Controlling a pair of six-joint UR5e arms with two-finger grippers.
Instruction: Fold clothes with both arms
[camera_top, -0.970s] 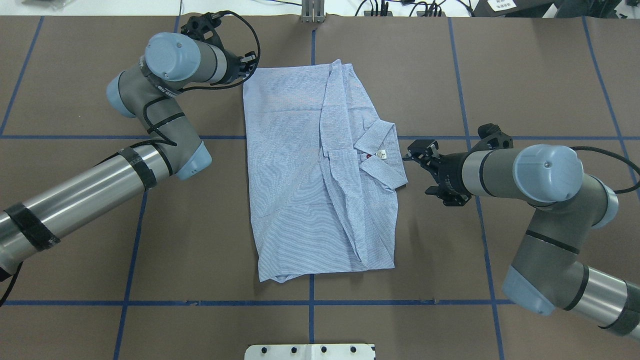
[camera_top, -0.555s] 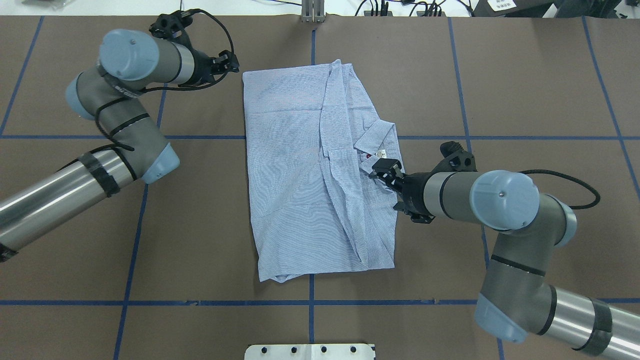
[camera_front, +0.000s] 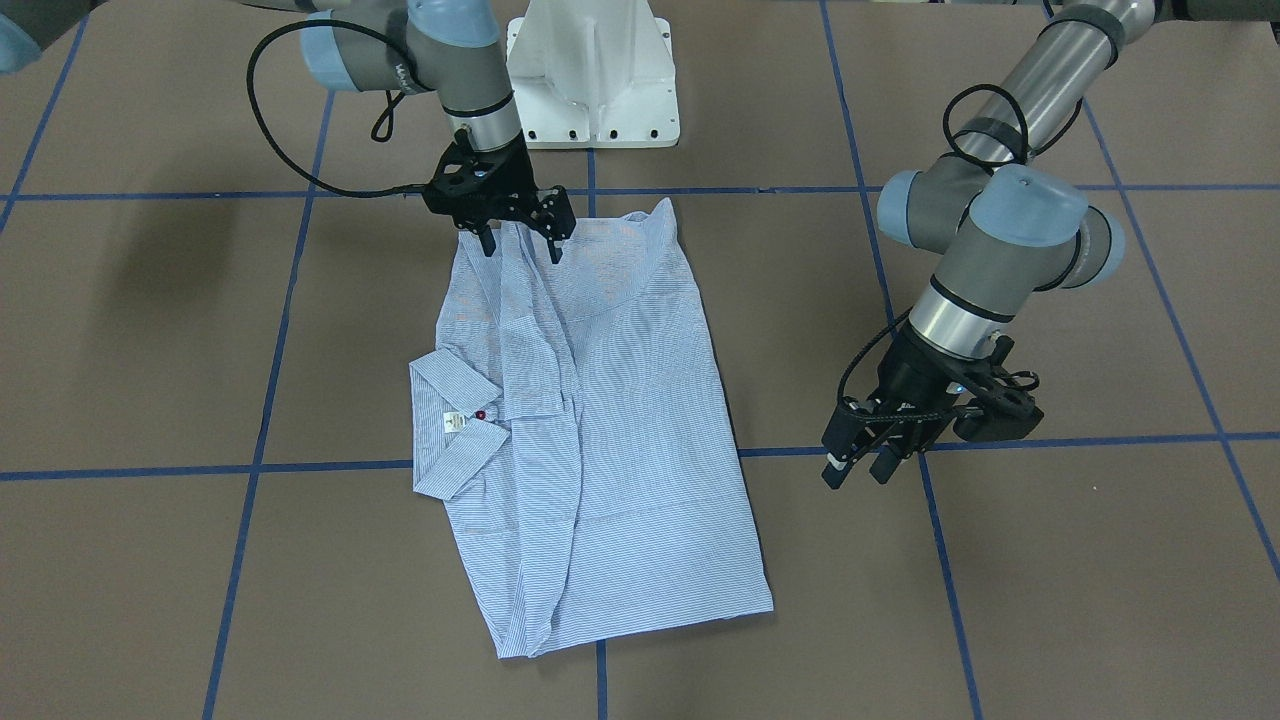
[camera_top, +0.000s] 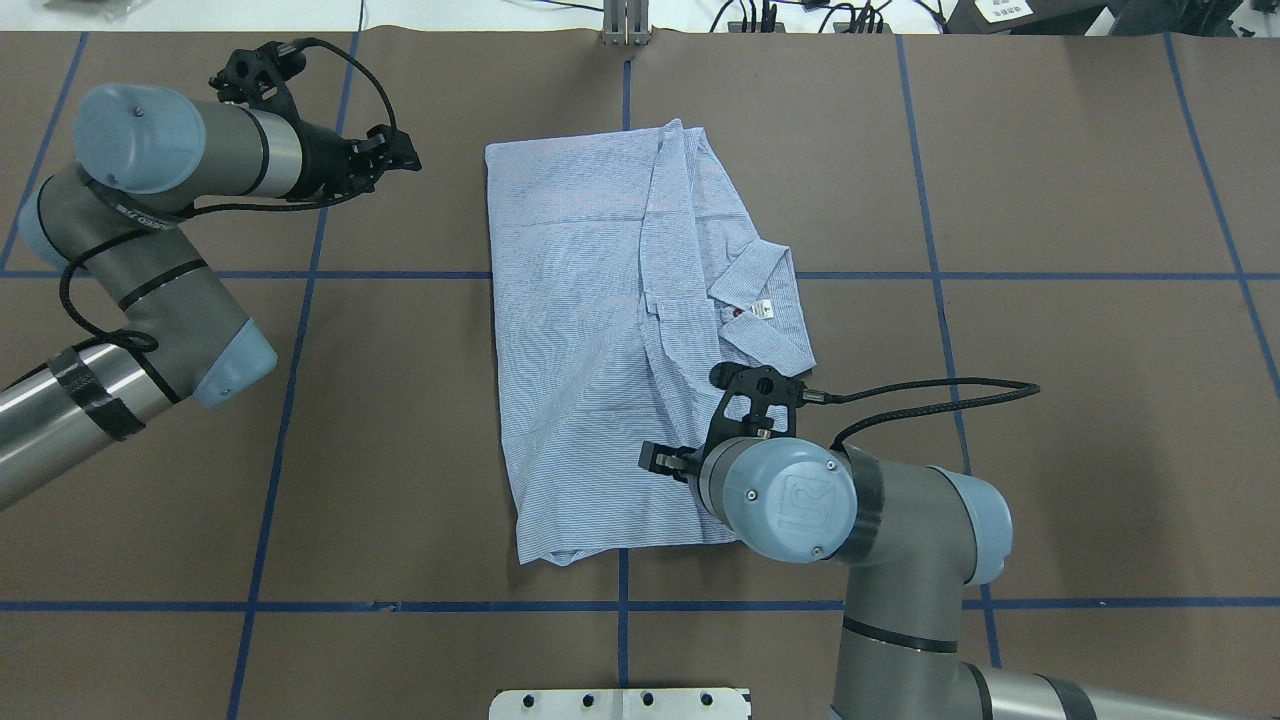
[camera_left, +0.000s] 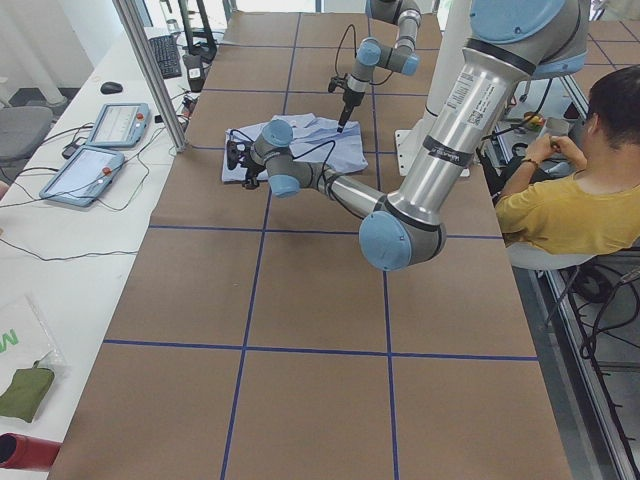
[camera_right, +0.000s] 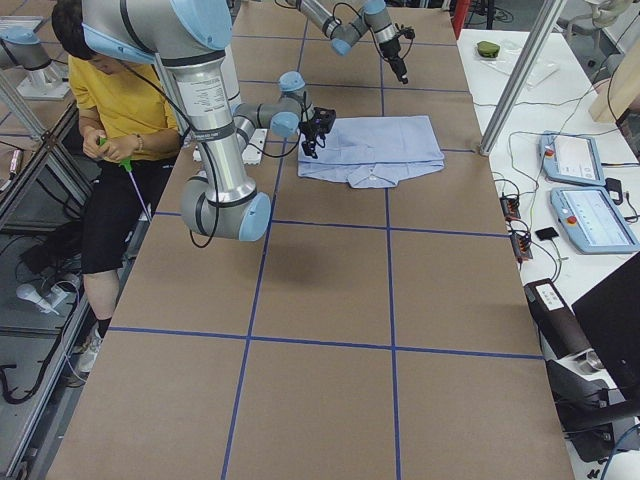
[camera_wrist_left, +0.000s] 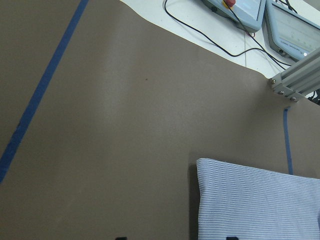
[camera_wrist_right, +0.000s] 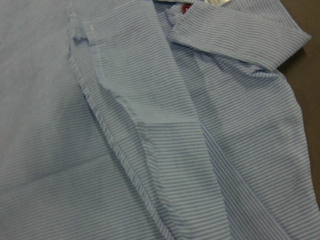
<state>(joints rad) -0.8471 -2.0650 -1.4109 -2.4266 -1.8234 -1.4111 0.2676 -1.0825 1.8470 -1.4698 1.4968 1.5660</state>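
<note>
Shirt (camera_front: 620, 450): one; pincers (camera_front: 858, 472) (camera_front: 521, 250): two

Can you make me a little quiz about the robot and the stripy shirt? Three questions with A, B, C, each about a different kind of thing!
1. Where is the right gripper?
A. Over the shirt
B. Over bare table, far from the shirt
C. Out of every picture

2. What colour is the little button next to the white neck label?
A. Green
B. Yellow
C. Red

3. What is the left gripper doing?
A. Pinching a sleeve
B. Open and empty
C. Shut on the collar

Answers:
1 A: the front-facing view shows it over one end of the shirt.
2 C: it shows as a red dot beside the label.
3 B: its jaws stand apart over the brown table, off to the side of the shirt.
</note>
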